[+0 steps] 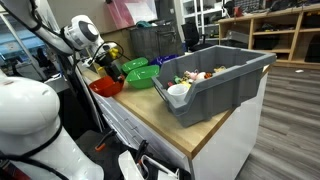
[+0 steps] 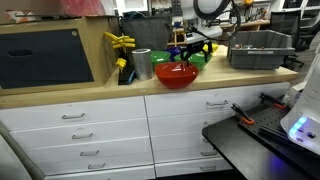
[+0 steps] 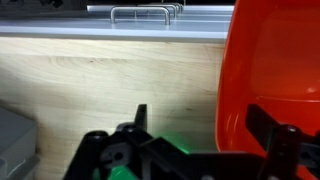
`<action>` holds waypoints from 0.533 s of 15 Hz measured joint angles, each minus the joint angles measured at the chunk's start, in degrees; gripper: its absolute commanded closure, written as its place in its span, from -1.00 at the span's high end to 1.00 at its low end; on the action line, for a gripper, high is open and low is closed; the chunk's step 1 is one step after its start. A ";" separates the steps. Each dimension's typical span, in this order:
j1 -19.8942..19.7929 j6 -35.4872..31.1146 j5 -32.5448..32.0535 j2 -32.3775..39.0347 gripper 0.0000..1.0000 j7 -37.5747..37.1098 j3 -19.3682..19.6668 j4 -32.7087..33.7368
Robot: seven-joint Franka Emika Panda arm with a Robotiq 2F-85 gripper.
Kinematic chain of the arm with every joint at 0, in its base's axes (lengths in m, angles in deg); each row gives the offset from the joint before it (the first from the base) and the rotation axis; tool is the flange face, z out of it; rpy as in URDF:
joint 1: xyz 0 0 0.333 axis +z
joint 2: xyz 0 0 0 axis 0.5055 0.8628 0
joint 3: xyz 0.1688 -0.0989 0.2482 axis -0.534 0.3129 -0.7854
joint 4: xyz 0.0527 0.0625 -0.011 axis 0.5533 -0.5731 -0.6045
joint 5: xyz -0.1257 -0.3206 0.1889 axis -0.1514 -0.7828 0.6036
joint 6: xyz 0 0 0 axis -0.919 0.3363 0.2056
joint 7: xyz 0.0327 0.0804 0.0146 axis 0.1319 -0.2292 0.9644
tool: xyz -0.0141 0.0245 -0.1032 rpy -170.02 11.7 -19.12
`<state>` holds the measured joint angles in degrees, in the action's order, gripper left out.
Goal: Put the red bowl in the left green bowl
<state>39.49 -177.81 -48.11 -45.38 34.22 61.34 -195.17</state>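
The red bowl (image 1: 105,88) sits on the wooden counter near its front edge; it also shows in the other exterior view (image 2: 177,74) and fills the right of the wrist view (image 3: 275,70). My gripper (image 1: 109,68) is open and sits low over the bowl's rim. In the wrist view (image 3: 203,120) one finger is over the bowl's inside and the other is over bare wood. Two green bowls (image 1: 143,78) (image 1: 133,66) stand right behind the red bowl. I cannot tell which is the left one. A strip of green (image 3: 160,150) shows under the gripper.
A large grey bin (image 1: 215,75) holding small items stands on the counter beyond the green bowls. A silver can (image 2: 141,63) and a yellow tool (image 2: 120,45) stand to the side of the red bowl. Drawers (image 2: 90,135) lie below the counter edge.
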 measured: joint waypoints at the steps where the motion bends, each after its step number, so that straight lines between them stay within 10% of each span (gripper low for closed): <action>1: 0.03 -0.10 -0.30 0.40 0.31 -0.83 0.00 0.00; 8: 0.03 -1.37 -1.83 2.36 -0.73 -4.61 0.03 0.01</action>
<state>39.52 -179.19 -49.94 -43.02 29.61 61.37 -195.16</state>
